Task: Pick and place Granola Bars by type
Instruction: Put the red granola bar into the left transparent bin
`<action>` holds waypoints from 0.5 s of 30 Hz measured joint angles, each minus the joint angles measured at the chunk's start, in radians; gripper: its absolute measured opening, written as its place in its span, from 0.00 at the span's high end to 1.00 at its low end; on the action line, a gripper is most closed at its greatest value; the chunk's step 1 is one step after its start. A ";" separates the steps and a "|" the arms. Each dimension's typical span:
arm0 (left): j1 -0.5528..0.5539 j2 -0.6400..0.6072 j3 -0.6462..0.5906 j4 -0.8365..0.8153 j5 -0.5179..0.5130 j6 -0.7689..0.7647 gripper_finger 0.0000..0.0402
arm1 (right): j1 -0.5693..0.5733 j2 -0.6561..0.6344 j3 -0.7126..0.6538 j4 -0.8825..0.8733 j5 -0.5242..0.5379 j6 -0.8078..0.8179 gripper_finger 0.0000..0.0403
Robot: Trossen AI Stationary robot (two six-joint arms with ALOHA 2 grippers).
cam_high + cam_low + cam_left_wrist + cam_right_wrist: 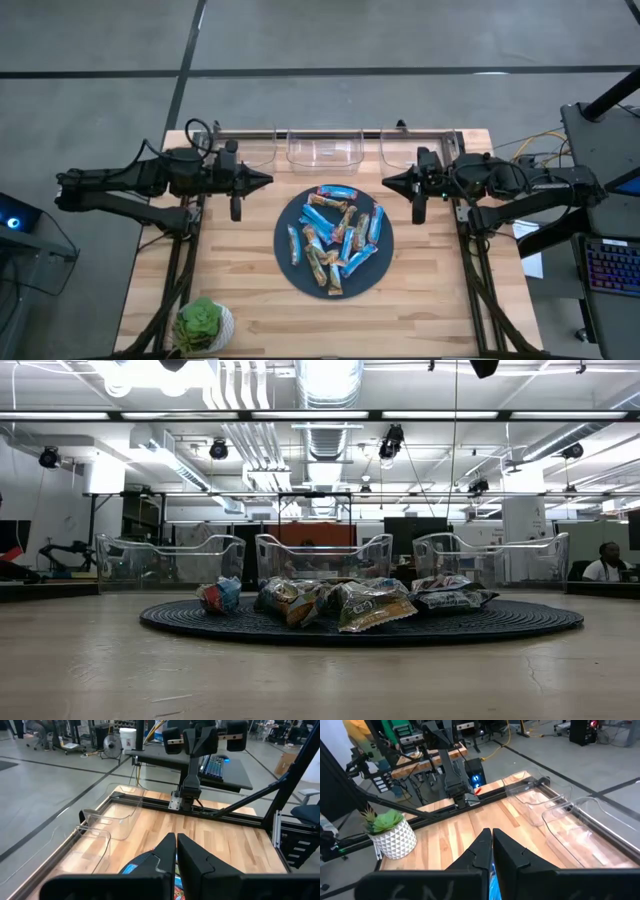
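**Granola Bars piled on disc, both grippers idle**

Granola Bars [334, 238] lie heaped on the dark round disc [287, 262] at the middle of the wooden table [430, 300]; blue, blue-and-red and brown-tan wrappers are mixed together. Behind the disc, three clear bins [324, 147] stand in a row along the table's far edge. The left gripper [268, 179] hovers off the disc's left side, fingers pressed together, holding nothing. The right gripper [386, 182] hovers off the disc's right side, likewise pressed together and empty. A potted plant [203, 325] sits at the near left corner.
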 joint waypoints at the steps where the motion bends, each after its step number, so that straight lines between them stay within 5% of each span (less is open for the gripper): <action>1: 0.000 0.000 0.000 0.000 0.000 0.000 1.00 | 0.000 0.000 0.000 -0.003 0.000 0.004 0.98; 15: 0.002 0.007 0.000 0.000 0.000 0.000 1.00 | 0.000 0.021 0.000 -0.006 -0.002 0.050 0.98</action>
